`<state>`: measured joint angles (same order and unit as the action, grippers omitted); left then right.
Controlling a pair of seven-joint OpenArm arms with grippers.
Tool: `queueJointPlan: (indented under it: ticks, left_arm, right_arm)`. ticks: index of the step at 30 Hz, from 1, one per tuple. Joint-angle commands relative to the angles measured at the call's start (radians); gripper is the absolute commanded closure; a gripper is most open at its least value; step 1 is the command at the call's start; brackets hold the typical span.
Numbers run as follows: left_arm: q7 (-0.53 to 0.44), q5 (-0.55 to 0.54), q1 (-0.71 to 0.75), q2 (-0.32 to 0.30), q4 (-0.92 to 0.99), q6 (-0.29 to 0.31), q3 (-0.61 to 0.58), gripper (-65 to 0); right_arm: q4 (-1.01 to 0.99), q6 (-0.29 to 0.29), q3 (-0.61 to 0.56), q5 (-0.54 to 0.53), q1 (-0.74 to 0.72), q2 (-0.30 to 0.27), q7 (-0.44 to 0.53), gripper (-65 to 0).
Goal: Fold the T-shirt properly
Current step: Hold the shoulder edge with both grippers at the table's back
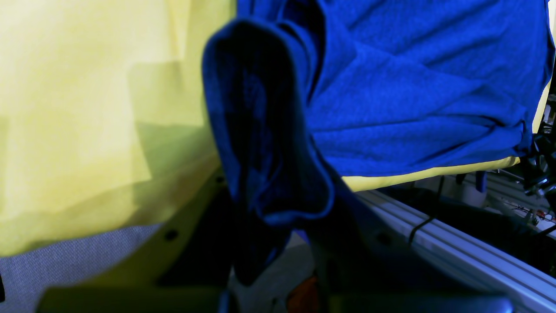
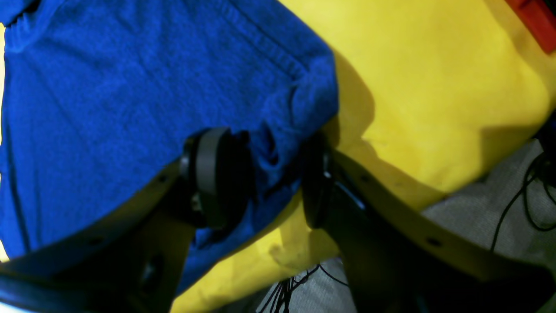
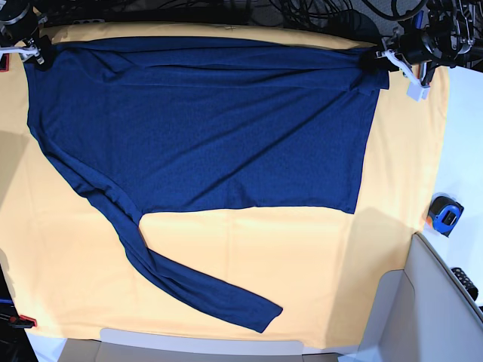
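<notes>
Yellow cloth (image 3: 226,264) covers the table, with the T-shirt (image 3: 211,136) spread flat across it. My left gripper (image 1: 260,208) seems clamped on bunched fabric; my right gripper (image 2: 260,174) straddles a hem corner, jaws apart.

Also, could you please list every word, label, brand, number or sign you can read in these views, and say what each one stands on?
None can be read.
T-shirt: plain navy, no print or tag showing in any view.
Yellow cloth: no marking.
Tape measure at the table edge in the base view: any marking is too small to read.
Dark device below it: possibly buttons, too small to tell.
</notes>
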<state>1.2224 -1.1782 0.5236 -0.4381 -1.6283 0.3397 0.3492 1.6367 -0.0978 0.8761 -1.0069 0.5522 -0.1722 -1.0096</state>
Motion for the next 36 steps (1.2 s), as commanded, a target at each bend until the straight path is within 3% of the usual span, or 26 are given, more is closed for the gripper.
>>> queueJointPlan:
  ticks: [1, 6, 8, 14, 22, 31, 36]
  left_arm:
    - [-0.002, 0.010, 0.005, -0.014, -0.010, -0.006, 0.012, -1.2]
    - [0.000, 0.010, 0.005, -0.014, -0.010, -0.006, 0.012, -14.1]
    - [0.000, 0.010, 0.005, -0.014, -0.010, -0.006, 0.012, -16.3]
    - [0.000, 0.010, 0.005, -0.014, -0.008, -0.006, 0.014, -16.7]
    - [0.000, 0.010, 0.005, -0.017, -0.007, -0.008, 0.015, -17.0]
    - [0.000, 0.011, 0.005, -0.020, -0.007, -0.008, 0.015, -17.1]
    - [0.000, 0.011, 0.005, -0.020, -0.007, -0.021, 0.015, -21.6]
  right_arm:
    - [-0.017, 0.053, -0.007, 0.101, 0.033, 0.013, -0.107, -28.8]
    - [-0.016, 0.053, -0.007, 0.099, 0.045, 0.013, -0.104, -28.8]
    - [-0.016, 0.053, -0.005, 0.099, 0.045, 0.013, -0.104, -28.8]
    - [-0.016, 0.053, -0.004, 0.099, 0.045, 0.013, -0.104, -28.8]
    - [-0.011, 0.053, 0.102, 0.099, 0.047, 0.020, -0.107, -28.8]
    - [-0.011, 0.053, 0.137, 0.099, 0.047, 0.020, -0.107, -28.8]
    - [-0.010, 0.051, 0.139, 0.096, 0.047, 0.020, -0.107, -28.8]
